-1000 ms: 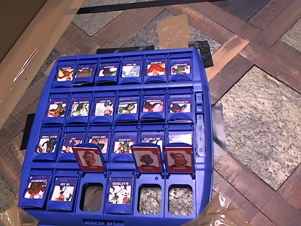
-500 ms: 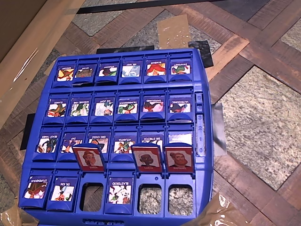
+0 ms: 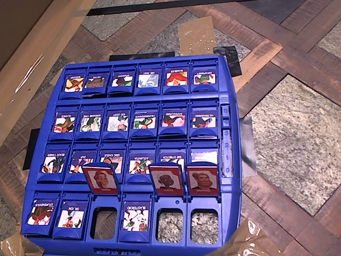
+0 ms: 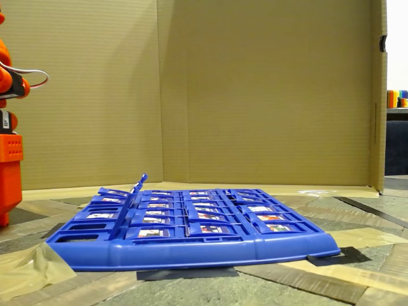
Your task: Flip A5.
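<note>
Jaws released or clenched: I cannot tell, since the orange robot arm is cut off at the fixed view's left edge.

One blue plastic game board holds twenty-four hinged tiles: twenty-one lie flat and three red ones stand up. The red-faced, blue-framed tile with the bearded man's portrait is the rightmost of these in the overhead view, in the bottom row's last column. Edge-on in the fixed view, the raised tiles merge together. Where it lies relative to the jaws cannot be told.
</note>
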Robot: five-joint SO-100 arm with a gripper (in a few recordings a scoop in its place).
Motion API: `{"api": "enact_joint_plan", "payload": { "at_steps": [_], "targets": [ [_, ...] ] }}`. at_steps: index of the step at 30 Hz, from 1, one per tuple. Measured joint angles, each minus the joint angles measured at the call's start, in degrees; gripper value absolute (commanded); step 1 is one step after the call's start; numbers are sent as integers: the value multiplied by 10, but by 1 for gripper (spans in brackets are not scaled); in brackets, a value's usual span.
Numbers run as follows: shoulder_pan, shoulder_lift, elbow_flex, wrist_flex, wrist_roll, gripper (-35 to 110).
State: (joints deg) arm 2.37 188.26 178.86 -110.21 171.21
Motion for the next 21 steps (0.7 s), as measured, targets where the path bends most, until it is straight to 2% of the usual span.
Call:
{"api": "enact_joint_plan", "payload": {
  "at_steps": [10, 15, 21],
  "targets": [
    [0, 1, 4, 9, 0, 0],
    [0, 1, -9, 67, 0, 0],
    [15, -33, -48, 185, -4, 0]
  ]
}}
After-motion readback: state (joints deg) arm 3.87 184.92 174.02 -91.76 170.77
